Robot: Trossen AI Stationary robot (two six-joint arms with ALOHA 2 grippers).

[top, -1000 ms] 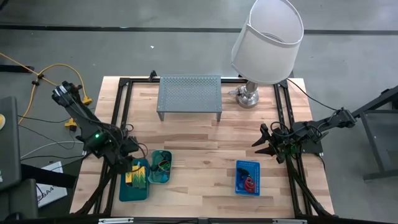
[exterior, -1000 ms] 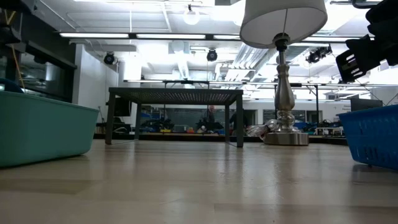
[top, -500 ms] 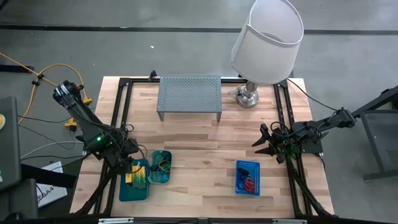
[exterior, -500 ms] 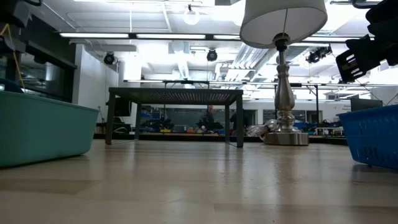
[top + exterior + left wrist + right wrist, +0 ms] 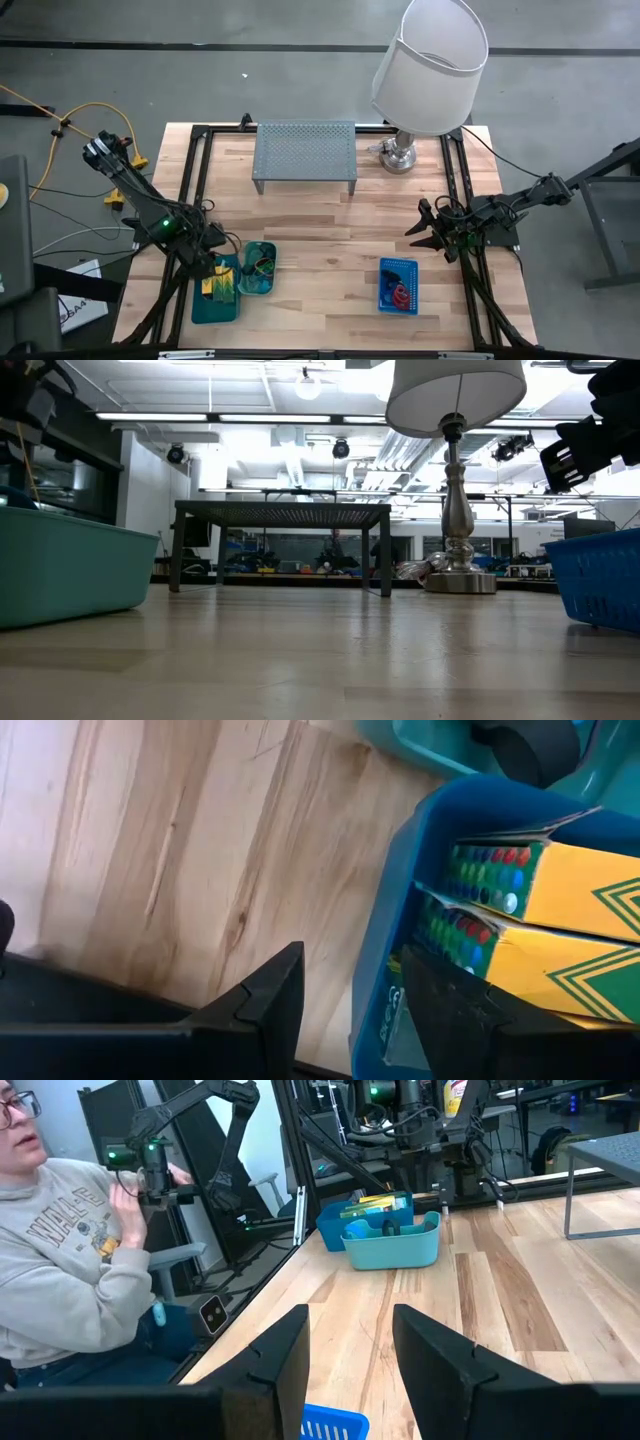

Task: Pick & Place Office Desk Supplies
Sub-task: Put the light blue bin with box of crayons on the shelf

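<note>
Cardboard crayon boxes (image 5: 545, 925) in the teal tray (image 5: 215, 303) look light, crushable; I'd pinch one across its narrow sides, my left gripper (image 5: 345, 995) fingers part-open, empty, over the rim

Robotics lab, ceiling strip lights (image 5: 300, 415), workbenches

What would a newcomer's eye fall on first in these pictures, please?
Probably the large white-shaded lamp at the table's far right corner, beside the grey perforated riser shelf. Next, the colour near the front: yellow-green crayon boxes in a teal tray beneath the left gripper, and a blue mesh basket front right.
</note>
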